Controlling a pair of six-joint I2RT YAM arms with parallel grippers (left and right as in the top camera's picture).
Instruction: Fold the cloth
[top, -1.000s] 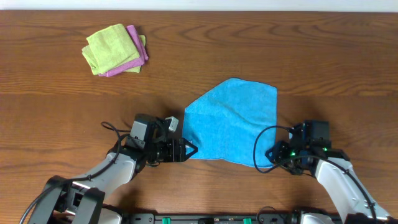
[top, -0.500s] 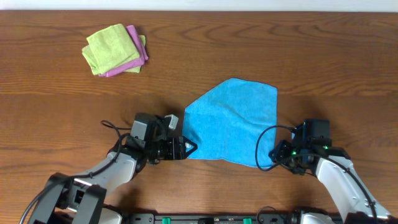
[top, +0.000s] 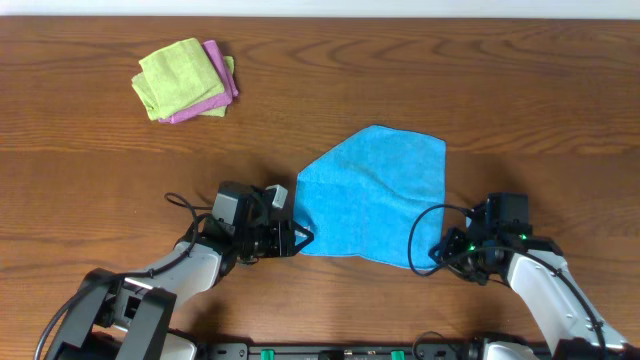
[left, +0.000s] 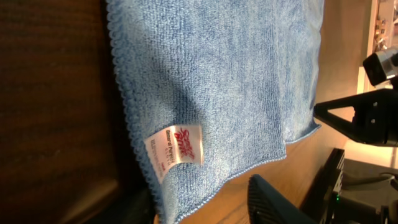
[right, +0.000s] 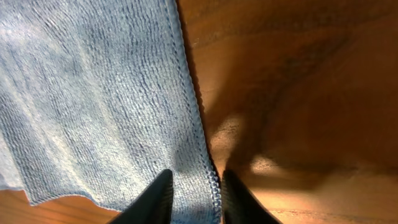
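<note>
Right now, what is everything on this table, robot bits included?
Bright blue microfibre cloth: one, blue, flat, mid-table.
Small white tag: one, white, on its near-left corner.
Lime-green folded cloth: one, green, far left, atop the pink.
Pink-purple folded cloth: one, pink, beneath the green.
Brown wooden table: one, brown, under everything.
Left gripper: one, black, cloth's near-left corner, open.
Right gripper: one, black, cloth's near-right edge, open.

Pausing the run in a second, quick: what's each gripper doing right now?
Left gripper: open, around the tagged corner of the cloth.
Right gripper: narrow gap astride the cloth's edge; whether it grips cannot be told.
</note>
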